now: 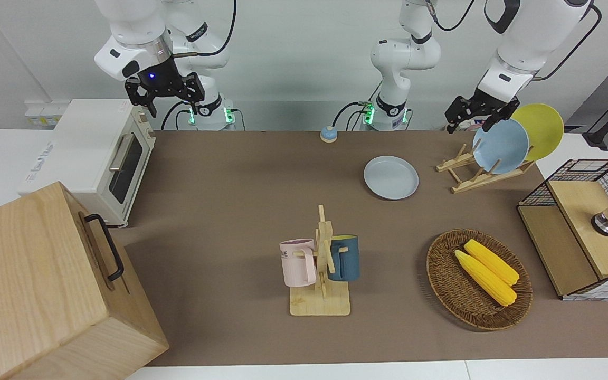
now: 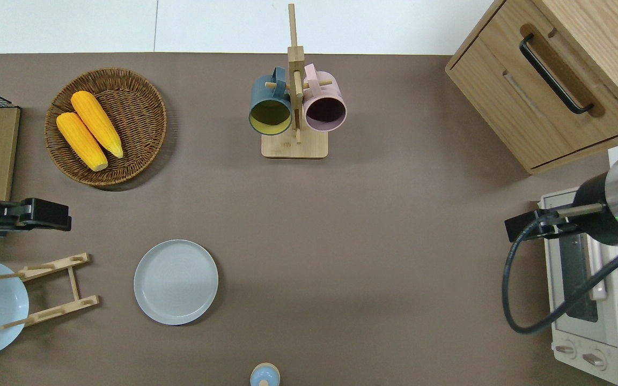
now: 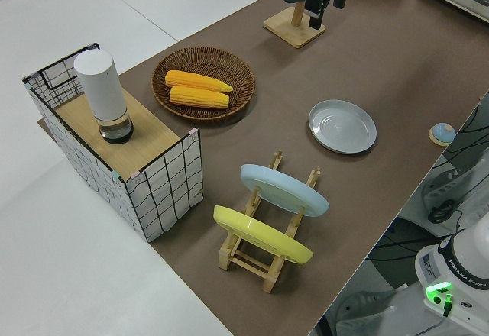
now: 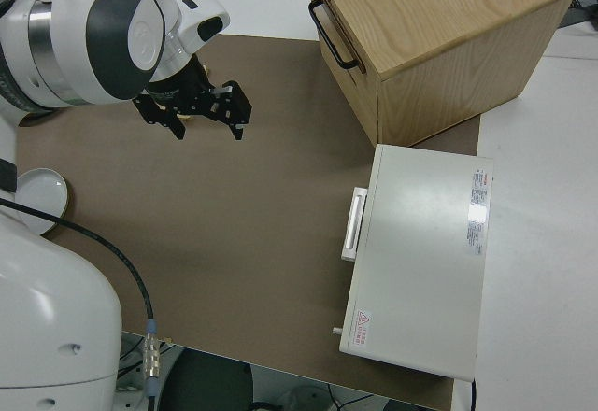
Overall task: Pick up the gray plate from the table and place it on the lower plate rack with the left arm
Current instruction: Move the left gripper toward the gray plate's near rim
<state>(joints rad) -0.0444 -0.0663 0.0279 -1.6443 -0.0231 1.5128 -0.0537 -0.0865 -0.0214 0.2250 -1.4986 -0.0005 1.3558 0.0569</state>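
Note:
The gray plate (image 1: 391, 177) lies flat on the table (image 1: 240, 211), also in the overhead view (image 2: 176, 281) and the left side view (image 3: 342, 126). The lower plate rack (image 1: 473, 182) (image 2: 73, 284) stands beside it toward the left arm's end. It holds a sky-blue plate (image 1: 500, 146) and a yellow plate (image 1: 541, 126) upright, and its pegs nearest the gray plate are free. My left gripper (image 1: 470, 122) (image 2: 65, 221) is open and empty, up in the air over the table between the rack and the corn basket. The right arm is parked, its gripper (image 1: 169, 103) open.
A wicker basket (image 1: 441, 274) with two corn cobs and a wire-sided shelf (image 1: 578, 232) stand at the left arm's end. A mug stand (image 1: 321, 285) with two mugs is mid-table. A toaster oven (image 1: 101, 158) and a wooden drawer box (image 1: 45, 285) are at the right arm's end.

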